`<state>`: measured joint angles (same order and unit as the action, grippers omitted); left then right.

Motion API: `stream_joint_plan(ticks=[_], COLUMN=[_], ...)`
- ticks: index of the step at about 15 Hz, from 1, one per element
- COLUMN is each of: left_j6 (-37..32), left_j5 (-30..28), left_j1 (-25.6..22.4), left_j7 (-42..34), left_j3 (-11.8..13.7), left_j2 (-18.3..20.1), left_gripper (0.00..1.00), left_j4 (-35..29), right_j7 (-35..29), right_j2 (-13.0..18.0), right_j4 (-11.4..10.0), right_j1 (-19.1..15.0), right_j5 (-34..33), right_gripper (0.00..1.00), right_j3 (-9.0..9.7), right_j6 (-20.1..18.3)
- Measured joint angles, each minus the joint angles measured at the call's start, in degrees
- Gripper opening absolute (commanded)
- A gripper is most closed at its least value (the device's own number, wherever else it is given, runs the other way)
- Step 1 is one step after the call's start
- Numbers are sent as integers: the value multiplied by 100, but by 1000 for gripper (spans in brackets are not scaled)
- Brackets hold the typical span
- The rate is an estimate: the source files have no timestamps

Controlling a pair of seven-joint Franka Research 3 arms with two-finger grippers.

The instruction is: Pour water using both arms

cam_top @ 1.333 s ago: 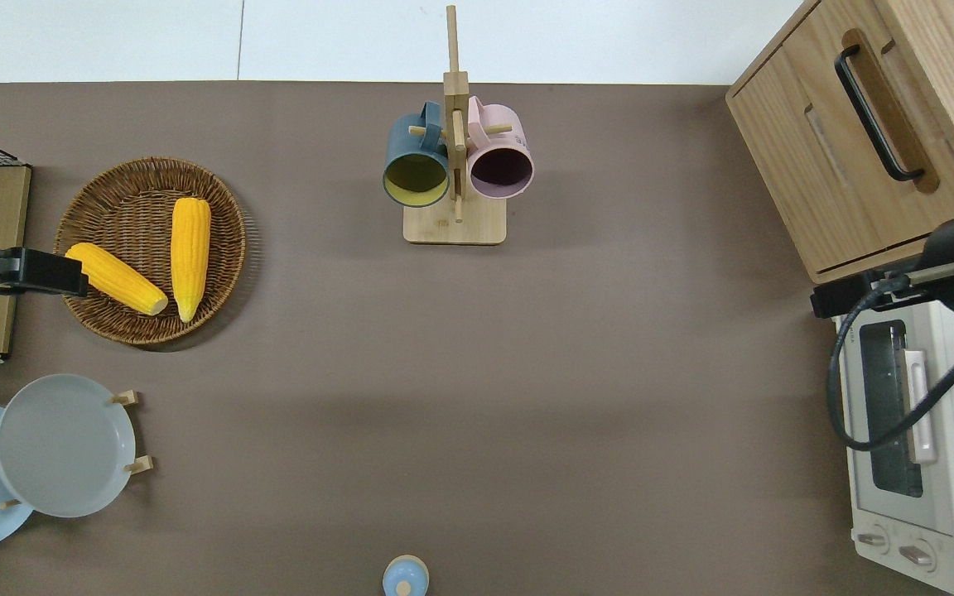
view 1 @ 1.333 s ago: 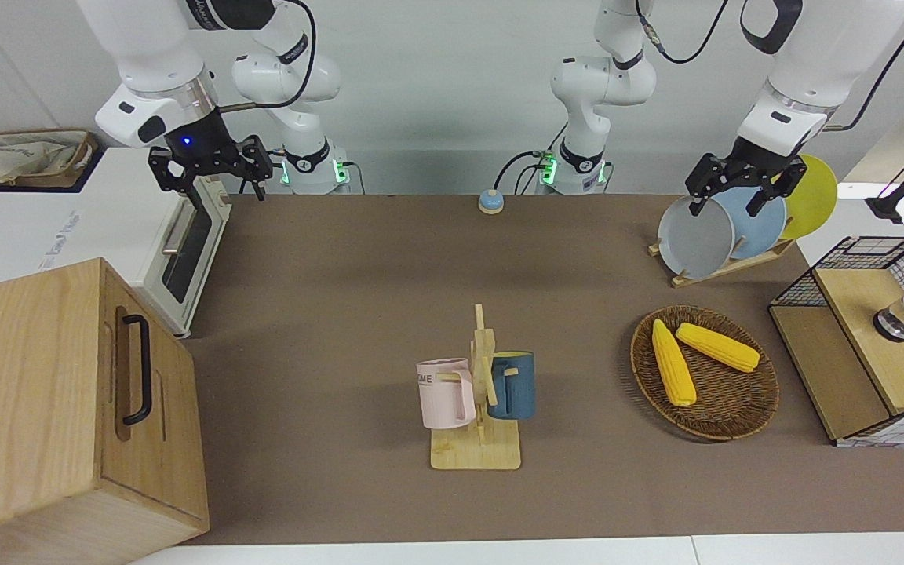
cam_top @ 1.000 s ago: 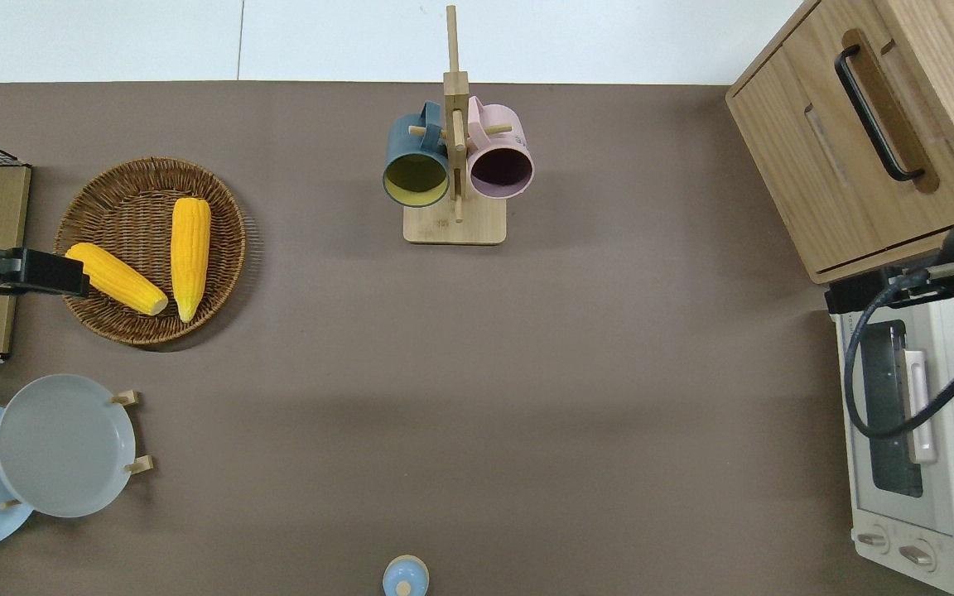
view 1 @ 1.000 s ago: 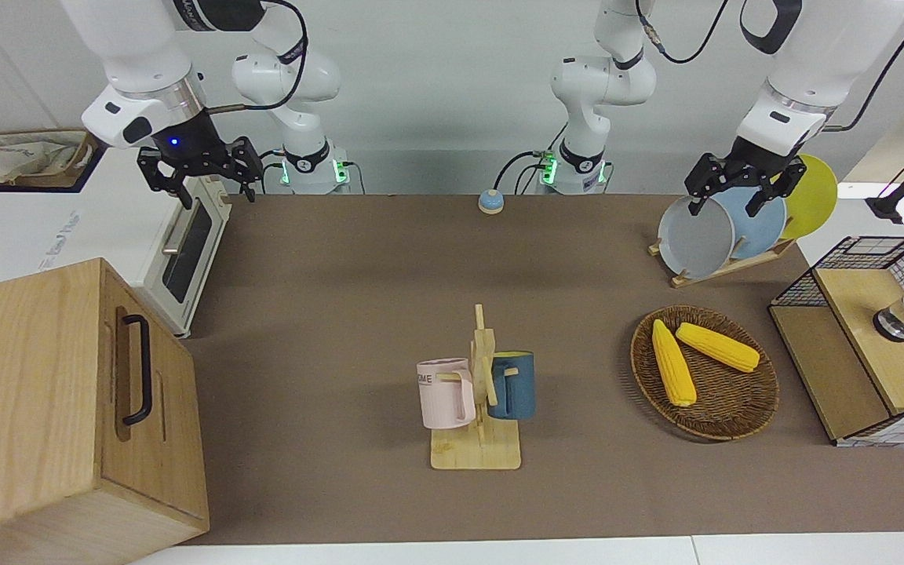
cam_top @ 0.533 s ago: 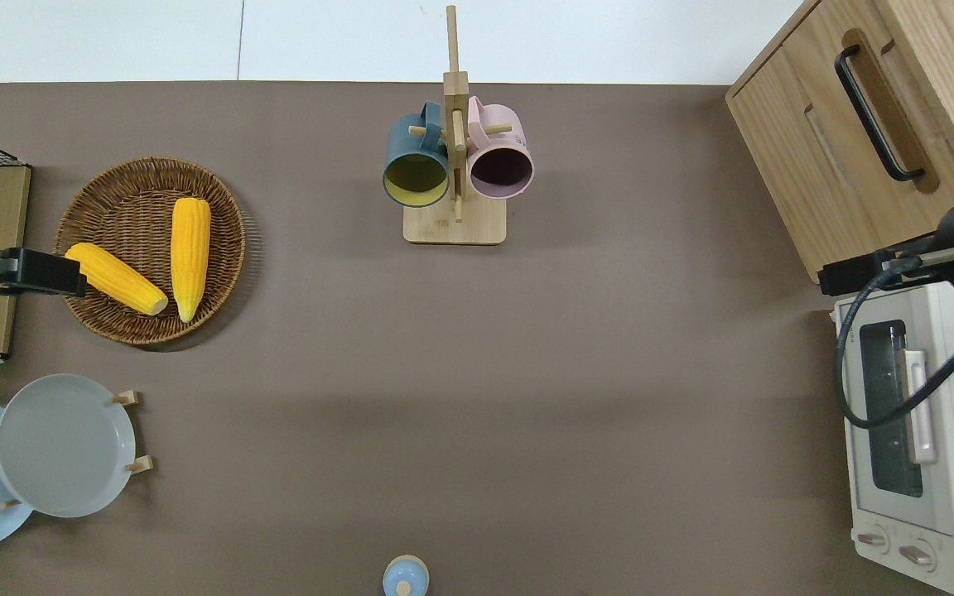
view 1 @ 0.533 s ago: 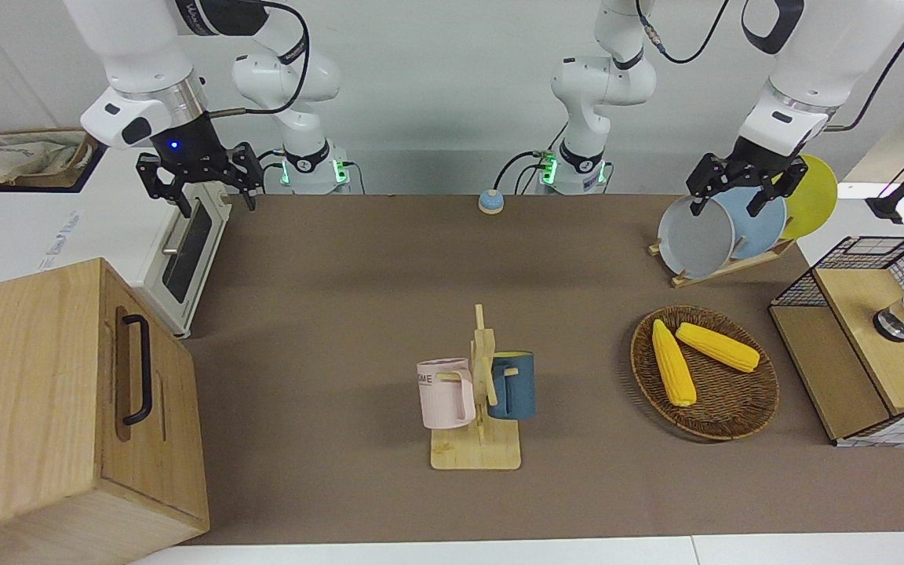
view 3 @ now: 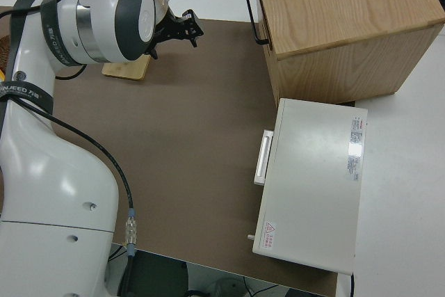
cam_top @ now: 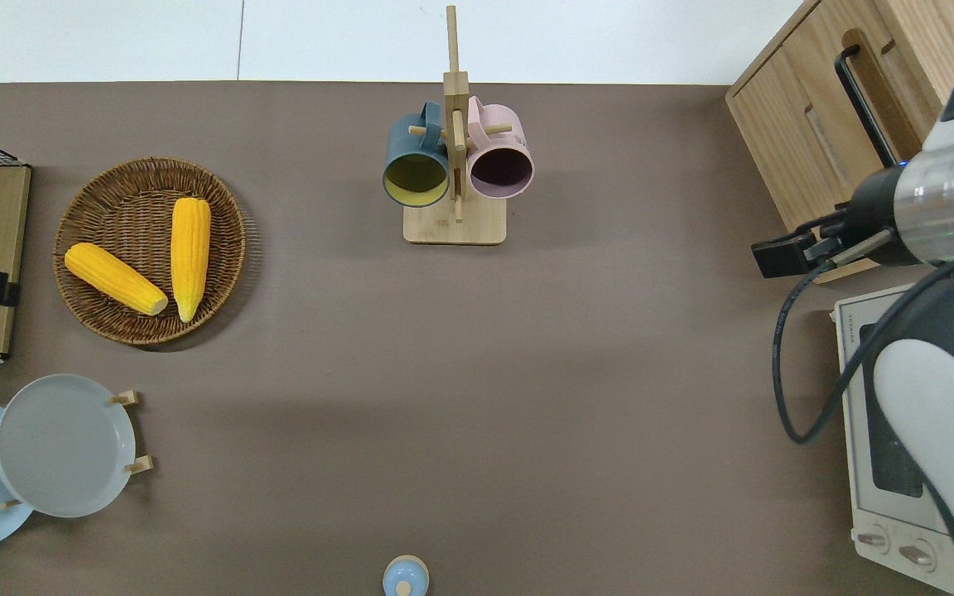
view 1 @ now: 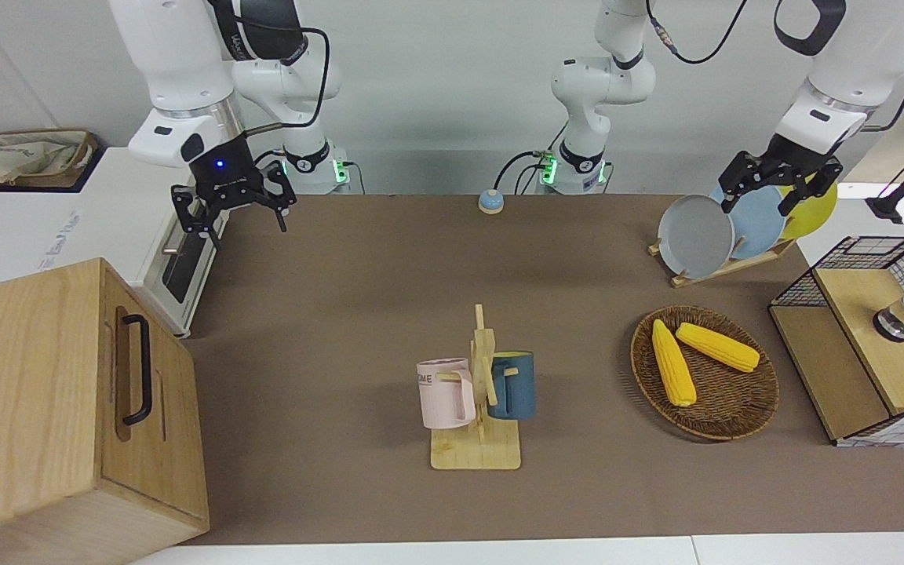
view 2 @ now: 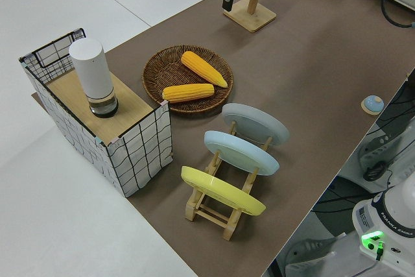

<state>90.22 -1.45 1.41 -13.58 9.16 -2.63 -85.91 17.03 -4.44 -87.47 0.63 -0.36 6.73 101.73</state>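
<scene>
Pouring not begun: right gripper (view 1: 232, 210) and left gripper (view 1: 781, 185) hang empty, fingers apart, while both mugs (view 1: 475, 388) hang on their rack (view 1: 477, 451).

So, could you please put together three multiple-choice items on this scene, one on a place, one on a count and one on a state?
1. Where do the two mugs sit?
A. hung on the wooden mug stand
B. in the wicker basket
C. on the toaster oven

2. How many corn cobs lie in the basket?
A. one
B. two
C. four

3. What does the right gripper hold?
A. a mug
B. a plate
C. nothing

Answers:
1 A: the pink mug and the blue mug hang on pegs of the mug stand.
2 B: two corn cobs lie in the wicker basket.
3 C: the right gripper is open and empty, up in the air beside the toaster oven.
</scene>
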Motion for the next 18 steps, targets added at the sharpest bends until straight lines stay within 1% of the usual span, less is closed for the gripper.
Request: stream_joint_plan(ticks=[2,3,5,8,11,15,16,18], left_j6=[4,9,27,158,281,521,586,709], left_j5=[0,0,0,0,0,0,0,0], left_j1=[-329,-489,-753,-1133,-1407,-1676,-1753,-1862], left_j7=[-416,-643,-1018,-1560,-1916,-2064,-2087,-2178], left_j3=[9,13,19,24,24,23,23,23], left_j2=[-33,-58,-108,-183,-240,-332,-366,-404], left_gripper=[995,995,995,995,995,993,993,993], left_j4=[0,0,-1,0,0,0,0,1], right_j7=[79,99,127,239,277,277,277,277], right_j2=[-38,-61,-111,-288,-468,-760,-851,-940], right_j4=[-1,-2,-7,-23,-37,-53,-60,-150], right_j1=[54,69,150,430,579,880,906,902], right_j5=[-124,-161,-183,-197,-284,-642,-675,-682], right_gripper=[981,981,981,983,983,981,981,981], right_j3=[134,236,334,391,469,491,492,479], right_j6=[178,318,574,1036,1482,2106,2269,2644])
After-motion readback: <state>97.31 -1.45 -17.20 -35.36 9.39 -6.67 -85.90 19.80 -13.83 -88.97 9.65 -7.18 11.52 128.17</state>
